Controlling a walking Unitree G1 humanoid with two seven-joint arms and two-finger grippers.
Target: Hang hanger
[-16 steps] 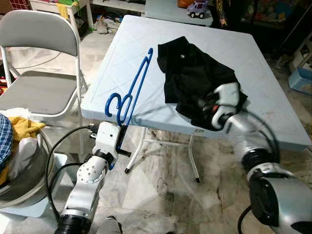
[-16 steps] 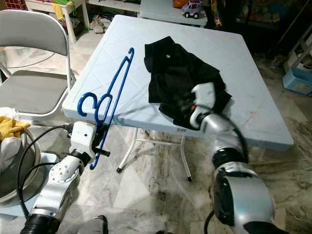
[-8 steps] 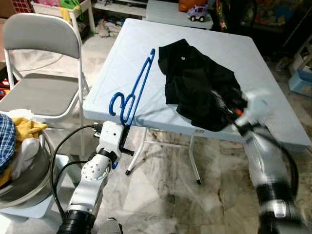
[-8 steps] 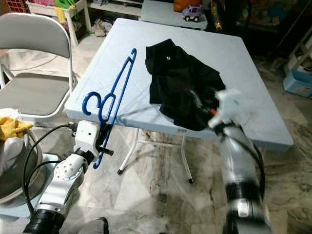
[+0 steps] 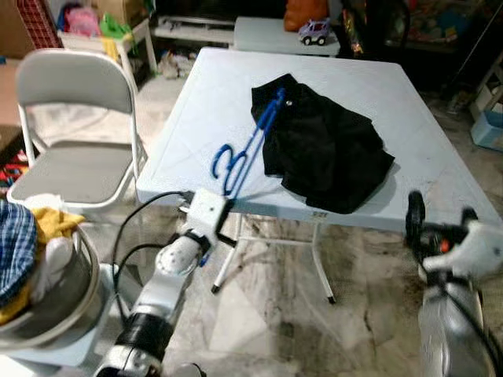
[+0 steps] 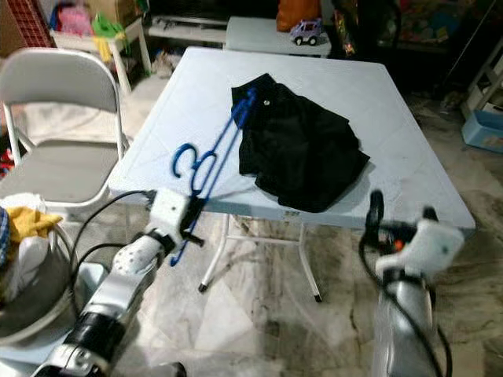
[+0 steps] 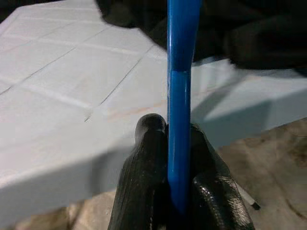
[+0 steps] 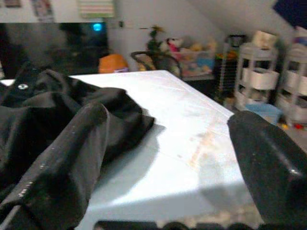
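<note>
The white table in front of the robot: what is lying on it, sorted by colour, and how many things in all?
Blue: 0; the hanger has its low end held in the left end effector, its far end in the air above the cloth.
Black: 1, the crumpled cloth.
Total on the table: 1.

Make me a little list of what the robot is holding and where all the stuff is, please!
left gripper: shut on the blue hanger
hanger tip: in the air above the black garment
garment: crumpled on the light blue table
right gripper: jaws open, holding nothing, past the table's near edge
folding chair: left of the table
toy car: on the far table
</note>
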